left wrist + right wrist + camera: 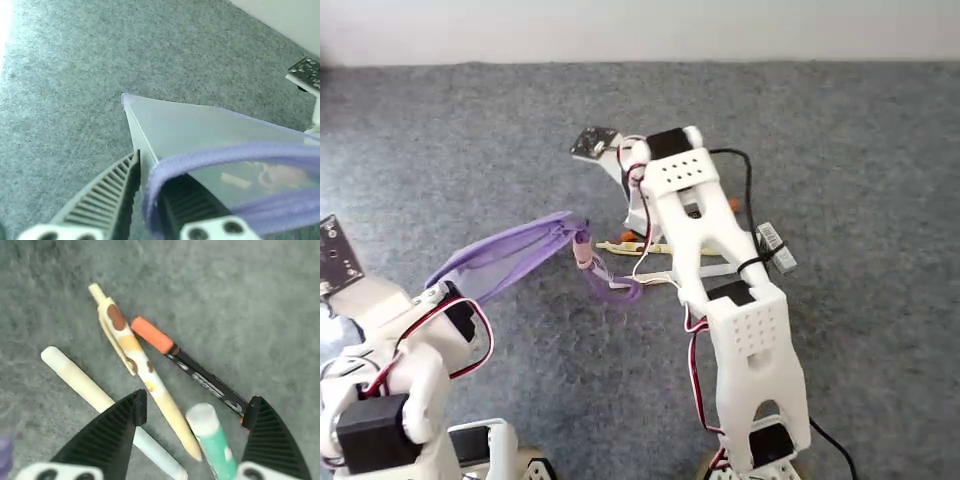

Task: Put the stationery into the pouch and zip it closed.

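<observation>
My left pincer (148,172) is pinched on the purple zip rim of the pouch (200,130), one finger outside and one tucked under the edge. The translucent bag hangs lifted off the grey carpet (860,150) with a corner pointing away from me. I judge this grip is meant to hold the mouth up and steady for loading. My right pincer (197,401) is spread wide and empty, poised just above the stationery (632,246), its jaws straddling the cream spotted pen (137,365) and the green-and-white stick (212,440). Beside them lie the black pen with an orange cap (192,367) and a pale marker (85,382), all flat on the carpet and none in the pouch yet, as far as I can tell. From above, the pouch's far end reaches close to that cluster, which should make for a short carry.
</observation>
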Robot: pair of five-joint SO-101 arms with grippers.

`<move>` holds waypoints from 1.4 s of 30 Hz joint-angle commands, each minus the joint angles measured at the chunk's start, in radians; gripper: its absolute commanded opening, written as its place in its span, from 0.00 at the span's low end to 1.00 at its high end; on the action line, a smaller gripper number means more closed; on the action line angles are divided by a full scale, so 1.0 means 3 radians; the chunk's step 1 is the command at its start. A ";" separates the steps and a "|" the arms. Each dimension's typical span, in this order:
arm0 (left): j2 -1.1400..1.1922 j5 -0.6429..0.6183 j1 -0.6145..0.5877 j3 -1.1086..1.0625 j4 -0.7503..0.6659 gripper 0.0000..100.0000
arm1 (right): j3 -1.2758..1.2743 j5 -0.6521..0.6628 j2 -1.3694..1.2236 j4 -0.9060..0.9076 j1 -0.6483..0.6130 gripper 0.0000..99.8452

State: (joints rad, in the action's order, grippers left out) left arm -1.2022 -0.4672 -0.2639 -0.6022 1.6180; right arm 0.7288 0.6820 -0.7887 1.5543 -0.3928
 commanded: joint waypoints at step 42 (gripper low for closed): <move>0.0026 -0.0046 0.0010 0.0018 -0.0077 0.01 | 0.0169 -0.0783 0.1307 -0.0284 0.0330 0.01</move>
State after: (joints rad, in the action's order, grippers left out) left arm -1.2022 -0.4672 -0.2639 -0.6022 1.6180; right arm 0.7564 0.5700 -0.5416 1.3963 -0.3007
